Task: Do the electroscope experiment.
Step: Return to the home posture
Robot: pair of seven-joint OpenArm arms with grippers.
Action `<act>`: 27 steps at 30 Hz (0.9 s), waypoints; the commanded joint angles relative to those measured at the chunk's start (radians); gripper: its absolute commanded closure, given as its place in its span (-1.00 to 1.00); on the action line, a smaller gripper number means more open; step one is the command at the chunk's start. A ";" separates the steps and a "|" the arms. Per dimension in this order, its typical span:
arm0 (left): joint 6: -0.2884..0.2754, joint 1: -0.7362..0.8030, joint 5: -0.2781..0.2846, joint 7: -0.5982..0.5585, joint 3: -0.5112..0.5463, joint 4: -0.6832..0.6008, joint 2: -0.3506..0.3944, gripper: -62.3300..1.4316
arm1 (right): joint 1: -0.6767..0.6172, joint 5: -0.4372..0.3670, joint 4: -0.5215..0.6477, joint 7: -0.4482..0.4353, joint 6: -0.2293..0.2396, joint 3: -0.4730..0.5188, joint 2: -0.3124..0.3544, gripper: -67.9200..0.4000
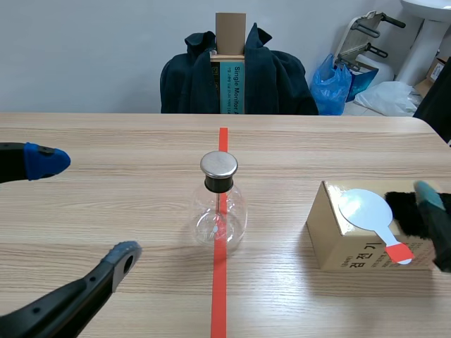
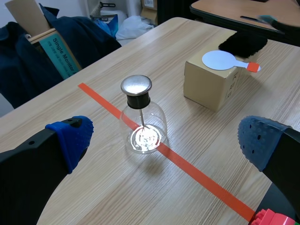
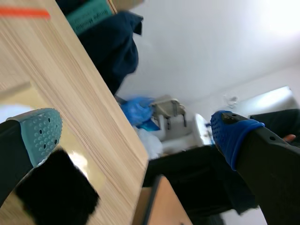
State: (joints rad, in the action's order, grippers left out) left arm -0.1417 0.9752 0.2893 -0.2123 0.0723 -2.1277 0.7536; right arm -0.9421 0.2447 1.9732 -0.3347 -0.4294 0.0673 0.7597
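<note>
One glass electroscope flask (image 1: 219,204), one cardboard box (image 1: 337,248), one white paddle (image 1: 365,209), one black fur cloth (image 1: 407,211).

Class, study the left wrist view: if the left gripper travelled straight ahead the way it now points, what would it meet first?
Probably the glass electroscope flask, standing on the orange-red tape line, ahead between the open fingers of the left gripper; depth is unclear.

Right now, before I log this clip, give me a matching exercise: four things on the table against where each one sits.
Things:
1 flask
2 white paddle
3 black fur cloth
4 cardboard box

Places:
A flat on the box top, near its middle
B right of the flask, off the tape
C on the orange-red tape line
D on the box's right end, beside the paddle

Pairs: 1-C; 2-A; 3-D; 4-B.
</note>
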 commanded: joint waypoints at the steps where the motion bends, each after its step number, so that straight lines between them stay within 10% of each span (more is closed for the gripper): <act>1: 0.001 0.002 0.006 -0.015 -0.003 -0.007 -0.008 -1.00 | 0.042 -0.014 0.035 0.023 0.064 -0.004 -0.002 -1.00; 6: 0.001 0.002 0.006 -0.015 -0.003 -0.007 -0.008 -1.00 | 0.114 -0.145 0.141 0.125 0.289 -0.032 -0.013 -1.00; 13: 0.002 0.002 0.006 -0.031 -0.003 -0.007 -0.008 -1.00 | 0.153 -0.215 0.145 0.191 0.446 -0.121 0.002 -1.00; 20: 0.002 0.002 0.006 -0.031 -0.003 -0.007 -0.008 -1.00 | 0.193 -0.204 0.145 0.322 0.454 -0.245 -0.060 -1.00; 27: 0.002 -0.015 0.006 -0.026 -0.003 -0.007 -0.008 -1.00 | 0.225 -0.218 0.145 0.448 0.310 -0.376 -0.058 -1.00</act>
State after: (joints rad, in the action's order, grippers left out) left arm -0.1413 0.9703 0.2893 -0.2218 0.0723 -2.1269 0.7532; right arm -0.7334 0.0330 2.1132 0.1192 -0.1089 -0.3210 0.6899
